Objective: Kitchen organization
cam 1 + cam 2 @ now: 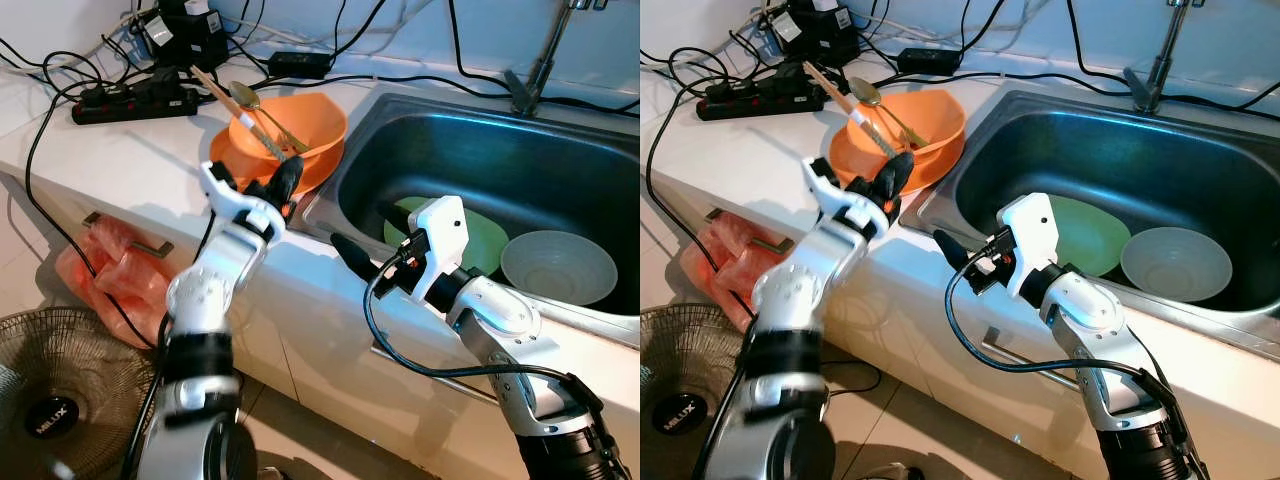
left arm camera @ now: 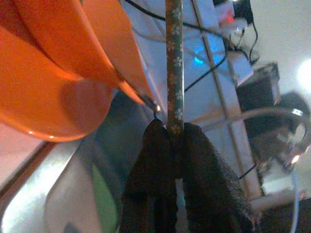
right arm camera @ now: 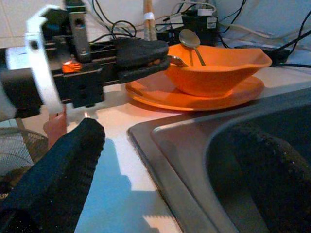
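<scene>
An orange bowl point(image 1: 300, 122) sits on an orange plate point(image 1: 240, 165) on the white counter, left of the sink point(image 1: 470, 140). A metal spoon point(image 1: 246, 96) leans in the bowl. My left gripper point(image 1: 277, 186) is at the bowl's near rim. In the left wrist view its fingers point(image 2: 204, 165) are shut on a flower-patterned chopstick point(image 2: 174, 58). My right gripper point(image 3: 160, 160) hovers open over the counter edge at the sink's near left corner, holding nothing. A green plate point(image 1: 485, 245) and a pale bowl point(image 1: 557, 265) lie in the sink.
A black power strip point(image 1: 135, 102) and tangled cables lie at the back of the counter. The faucet point(image 1: 538, 65) stands behind the sink. Below the counter, a pink plastic bag point(image 1: 100, 270) hangs on a drawer handle and a fan point(image 1: 60, 400) stands on the floor.
</scene>
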`<state>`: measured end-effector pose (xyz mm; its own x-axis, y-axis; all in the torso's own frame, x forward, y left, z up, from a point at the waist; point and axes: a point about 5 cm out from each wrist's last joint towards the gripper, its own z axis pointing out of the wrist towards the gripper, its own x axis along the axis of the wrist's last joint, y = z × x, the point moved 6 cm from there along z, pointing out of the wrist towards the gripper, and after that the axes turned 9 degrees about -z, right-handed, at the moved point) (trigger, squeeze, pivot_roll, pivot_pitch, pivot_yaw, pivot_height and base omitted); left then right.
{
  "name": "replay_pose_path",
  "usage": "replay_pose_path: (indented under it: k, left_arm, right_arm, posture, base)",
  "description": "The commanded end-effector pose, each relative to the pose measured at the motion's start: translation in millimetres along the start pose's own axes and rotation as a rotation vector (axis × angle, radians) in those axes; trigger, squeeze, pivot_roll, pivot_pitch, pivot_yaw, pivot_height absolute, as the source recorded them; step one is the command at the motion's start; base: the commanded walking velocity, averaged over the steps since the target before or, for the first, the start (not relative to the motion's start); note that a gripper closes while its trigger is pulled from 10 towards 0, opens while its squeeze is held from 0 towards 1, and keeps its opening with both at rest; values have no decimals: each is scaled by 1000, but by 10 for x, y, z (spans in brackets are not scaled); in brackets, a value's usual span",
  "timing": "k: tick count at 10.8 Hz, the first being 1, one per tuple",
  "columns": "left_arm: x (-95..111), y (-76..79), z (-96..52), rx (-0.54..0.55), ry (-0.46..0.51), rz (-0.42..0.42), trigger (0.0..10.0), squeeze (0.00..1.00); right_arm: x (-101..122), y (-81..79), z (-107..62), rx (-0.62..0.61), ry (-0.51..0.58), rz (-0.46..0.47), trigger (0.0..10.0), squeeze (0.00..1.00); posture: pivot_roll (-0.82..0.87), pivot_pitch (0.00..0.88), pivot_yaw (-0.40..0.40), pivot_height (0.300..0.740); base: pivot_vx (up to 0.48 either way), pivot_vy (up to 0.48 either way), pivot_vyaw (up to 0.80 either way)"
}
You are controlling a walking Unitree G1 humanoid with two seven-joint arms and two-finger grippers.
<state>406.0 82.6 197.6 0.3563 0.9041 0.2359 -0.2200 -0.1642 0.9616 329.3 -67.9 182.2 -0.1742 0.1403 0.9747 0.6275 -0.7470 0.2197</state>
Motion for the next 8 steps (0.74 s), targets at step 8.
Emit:
replay_pose_path:
  k: [8]
  left_arm:
    - [-584, -97, -715, -192, -665, 665, 0, 0]
  right_arm:
    - [218, 301, 31, -123, 117, 88, 10000, 0]
  posture:
    - [60, 48, 107, 740]
  base:
    - [0, 0, 0]
